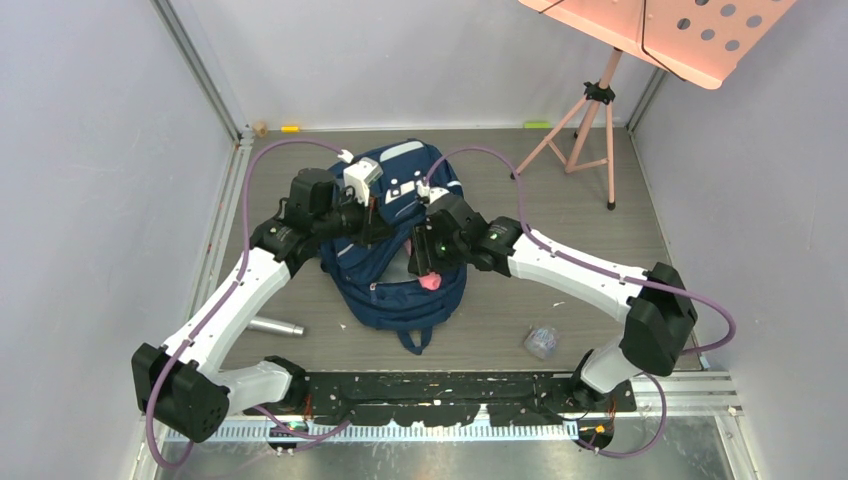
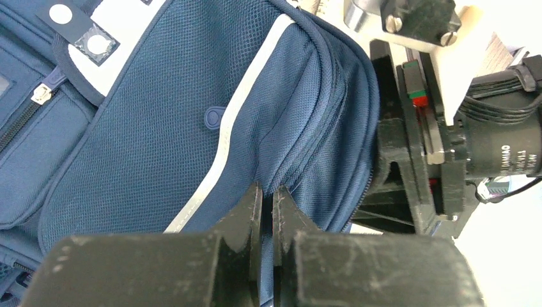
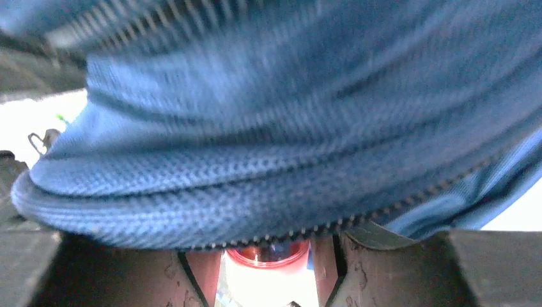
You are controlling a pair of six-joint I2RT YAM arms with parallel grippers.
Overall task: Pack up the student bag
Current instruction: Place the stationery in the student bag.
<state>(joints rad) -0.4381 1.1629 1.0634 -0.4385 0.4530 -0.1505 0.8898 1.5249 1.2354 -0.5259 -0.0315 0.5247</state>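
The student bag (image 1: 398, 298), navy with pale stripes, stands in the middle of the floor between both arms. My left gripper (image 1: 377, 216) is at the bag's upper left side, shut on a fold of its blue fabric (image 2: 291, 147) beside the zip; the left gripper (image 2: 268, 197) shows only a thin strip of cloth between its jaws. My right gripper (image 1: 428, 262) is in the bag's open mouth, shut on a round red-rimmed object (image 1: 430, 282). In the right wrist view that red-rimmed object (image 3: 271, 254) sits between the fingers (image 3: 203, 272), under the bag's zip edge (image 3: 287, 160).
A silver cylinder (image 1: 275, 326) lies on the floor left of the bag. A small clear plastic item (image 1: 541, 342) lies at the front right. A pink music stand (image 1: 600, 95) is at the back right. Grey walls close in both sides.
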